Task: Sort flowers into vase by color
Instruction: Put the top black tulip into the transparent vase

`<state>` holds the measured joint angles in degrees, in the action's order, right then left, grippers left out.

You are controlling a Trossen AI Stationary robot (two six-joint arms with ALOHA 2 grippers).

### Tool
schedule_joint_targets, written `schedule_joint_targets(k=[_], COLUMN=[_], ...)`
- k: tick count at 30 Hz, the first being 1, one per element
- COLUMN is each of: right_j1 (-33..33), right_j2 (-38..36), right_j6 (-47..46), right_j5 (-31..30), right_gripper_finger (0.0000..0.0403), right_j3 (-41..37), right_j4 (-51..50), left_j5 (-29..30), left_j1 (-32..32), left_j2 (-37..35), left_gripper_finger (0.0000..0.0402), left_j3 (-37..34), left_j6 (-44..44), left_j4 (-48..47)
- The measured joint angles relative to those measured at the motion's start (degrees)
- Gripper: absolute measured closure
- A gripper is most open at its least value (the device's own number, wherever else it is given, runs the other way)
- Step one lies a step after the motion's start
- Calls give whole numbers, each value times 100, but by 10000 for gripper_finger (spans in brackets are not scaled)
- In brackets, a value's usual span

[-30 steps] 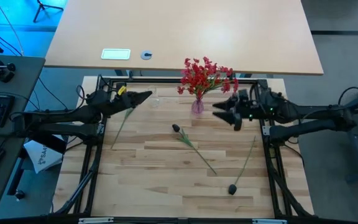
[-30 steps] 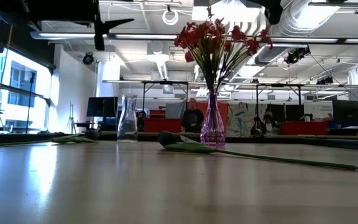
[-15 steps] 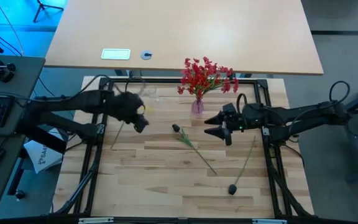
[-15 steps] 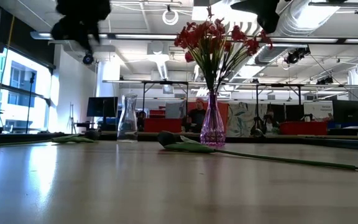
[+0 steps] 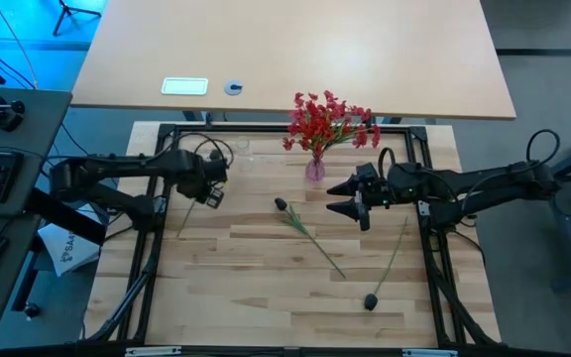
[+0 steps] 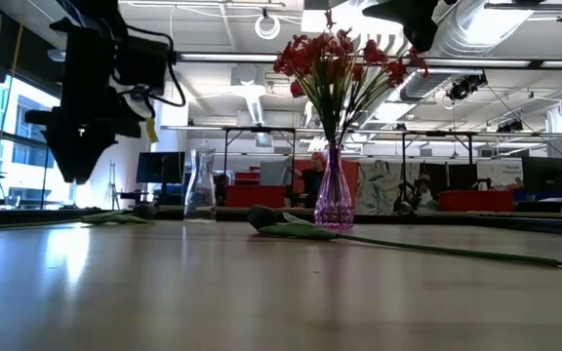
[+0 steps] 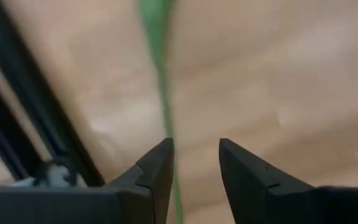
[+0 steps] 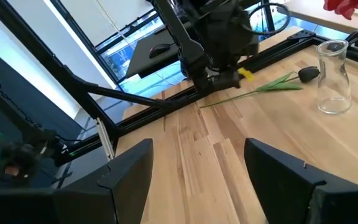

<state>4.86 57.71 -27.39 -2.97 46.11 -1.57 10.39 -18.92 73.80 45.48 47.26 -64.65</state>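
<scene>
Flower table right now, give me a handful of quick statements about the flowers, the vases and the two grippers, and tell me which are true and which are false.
1. The red flowers stand in the pink vase. True.
2. The clear vase holds a dark bud. False: it is empty; the nearest dark-bud flower lies on the table beside it.
3. The left gripper is open over a green stem. True.
4. The right gripper grips a flower. False: it is open and holds nothing.
5. Two dark-bud flowers lie on the table between the arms and in front of the right arm: one mid-table, one nearer the right side. True.
</scene>
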Motion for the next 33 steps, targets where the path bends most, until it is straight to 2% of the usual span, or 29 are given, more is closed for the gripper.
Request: schedule_joint_targets(k=[2,6,11,22,33], right_j1=[0,0,0,0,0], right_j2=[0,0,0,0,0], right_j6=[32,40,-35,-108,-109], right_j5=[-1,-1,-1,-220,-310], right_gripper_finger=[156,156,156,156,156], right_j3=[0,0,0,0,0], right_j4=[0,-12,-18,-96,-93], left_j5=[195,4,25,33,20], left_j1=[-281,-812,-1233,-1464,-1716], left_j2=[33,203,606,1369,1600], left_gripper_finger=[291,296,300,300,300], left_j3=[-58,-81,-81,-81,-81], left_j6=[-109,-631,-1120,-1753,-2087], left_j4=[256,861,891,1134,1297])
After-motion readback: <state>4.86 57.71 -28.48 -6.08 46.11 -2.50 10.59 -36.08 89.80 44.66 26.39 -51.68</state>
